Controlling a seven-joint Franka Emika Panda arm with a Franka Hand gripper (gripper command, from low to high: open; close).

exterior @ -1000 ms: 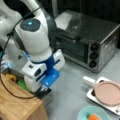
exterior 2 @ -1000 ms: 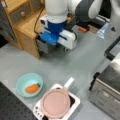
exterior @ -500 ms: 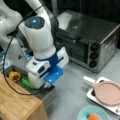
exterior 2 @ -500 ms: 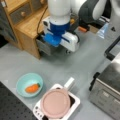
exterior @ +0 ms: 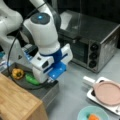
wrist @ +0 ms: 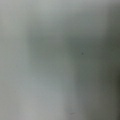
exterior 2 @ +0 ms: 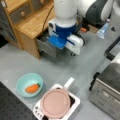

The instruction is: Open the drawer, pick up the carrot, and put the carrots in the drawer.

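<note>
Grey and metal-looking, the drawer [exterior: 37,87] [exterior 2: 48,47] stands pulled out from the light wood-topped cabinet [exterior: 17,102] [exterior 2: 32,22] in both front views. Its shallow, dark-rimmed tray holds a bumpy yellow vegetable [exterior: 18,73] and a smooth, long green vegetable [exterior: 32,79], lying near each other. The gripper [exterior: 51,79] [exterior 2: 72,52], a white housing with a glossy blue block, hangs at the drawer's open front end, directly over its rim; the jaws are fully open. The wrist view shows only a featureless grey-green surface. The carrot [exterior 2: 32,88] [exterior: 93,117], small, bright orange with a touch of green, lies inside a round teal bowl [exterior 2: 21,83] [exterior: 83,115] on the grey tabletop [exterior 2: 62,70], well apart from the drawer and the gripper. Just beside the bowl sits a white portable stove carrying a matte pink frying pan. A boxy, brushed-metal toaster oven [exterior: 95,42] [exterior 2: 106,87] with dark knobs stands towards a front view's right.
</note>
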